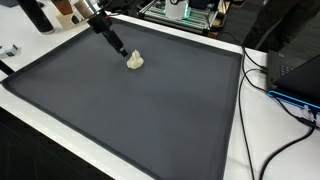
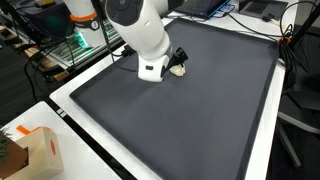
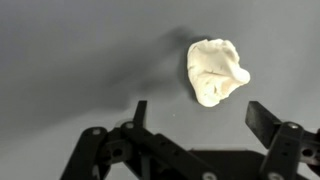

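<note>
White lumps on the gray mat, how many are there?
1. The white lump lies on the gray mat, just beyond the open gripper, not touching it. The arm covers some mat in an exterior view, so another may be hidden.

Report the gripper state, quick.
Gripper: open, holding nothing. The white crumpled lump lies on the dark mat just ahead of the fingertips, clear of both.

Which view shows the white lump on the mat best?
The wrist view: the white lump lies large and unobstructed beyond the open gripper. Both exterior views show only a small pale blob by the gripper.
</note>
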Robot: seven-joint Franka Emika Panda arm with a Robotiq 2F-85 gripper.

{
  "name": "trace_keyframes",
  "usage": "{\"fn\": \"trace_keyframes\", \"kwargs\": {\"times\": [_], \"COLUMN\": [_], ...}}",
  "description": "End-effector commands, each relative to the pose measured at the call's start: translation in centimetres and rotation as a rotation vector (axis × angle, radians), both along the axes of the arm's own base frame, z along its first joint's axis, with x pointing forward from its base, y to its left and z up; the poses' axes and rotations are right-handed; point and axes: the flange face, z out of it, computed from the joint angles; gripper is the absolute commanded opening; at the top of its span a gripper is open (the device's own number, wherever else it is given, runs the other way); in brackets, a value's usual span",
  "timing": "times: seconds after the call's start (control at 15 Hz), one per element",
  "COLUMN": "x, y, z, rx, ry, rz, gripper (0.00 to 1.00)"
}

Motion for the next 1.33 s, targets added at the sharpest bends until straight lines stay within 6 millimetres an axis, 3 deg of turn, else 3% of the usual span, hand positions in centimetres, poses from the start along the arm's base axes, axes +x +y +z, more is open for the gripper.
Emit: {"fn": "trace_keyframes", "kwargs": {"times": [0.0,0.67,1.27], "x": [2.0,6.1,6.8], "y": [1.3,7.9,15.0], "z": [-0.2,0.7,1.8], "rx": [-0.121,-0.388,-0.625], "ry": [0.068,0.106,0.024], "rz": [0.025,0.198,0.489], "gripper": [1.00,1.00,1.00]}}
